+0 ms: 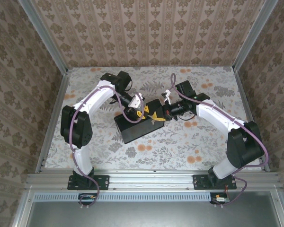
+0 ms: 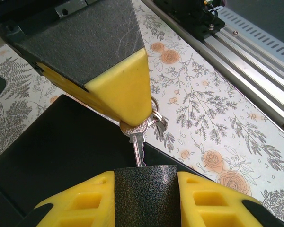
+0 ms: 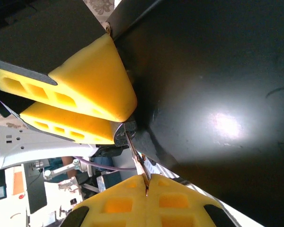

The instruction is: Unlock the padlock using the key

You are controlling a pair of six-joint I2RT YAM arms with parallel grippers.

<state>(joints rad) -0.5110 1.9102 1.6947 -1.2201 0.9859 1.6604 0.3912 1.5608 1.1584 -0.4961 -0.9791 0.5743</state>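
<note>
Both grippers meet over the black box (image 1: 132,130) at the table's middle. In the left wrist view my left gripper (image 2: 146,182) is shut on the padlock (image 2: 146,196), a small speckled metal block between the yellow fingers. The key (image 2: 139,144) stands with its blade tip in the padlock's top. Its head and ring (image 2: 157,118) sit under the right gripper's yellow finger (image 2: 128,90). In the right wrist view my right gripper (image 3: 146,182) is shut on the key (image 3: 135,156). The blade runs up to the padlock (image 3: 124,128), which the left gripper's fingers (image 3: 80,90) hold.
The box (image 3: 217,94) lies close beside the padlock and key, right under both grippers. The flowered cloth (image 1: 180,142) covers the table. An aluminium rail (image 2: 246,52) runs along the near edge, and patterned walls close in the other three sides.
</note>
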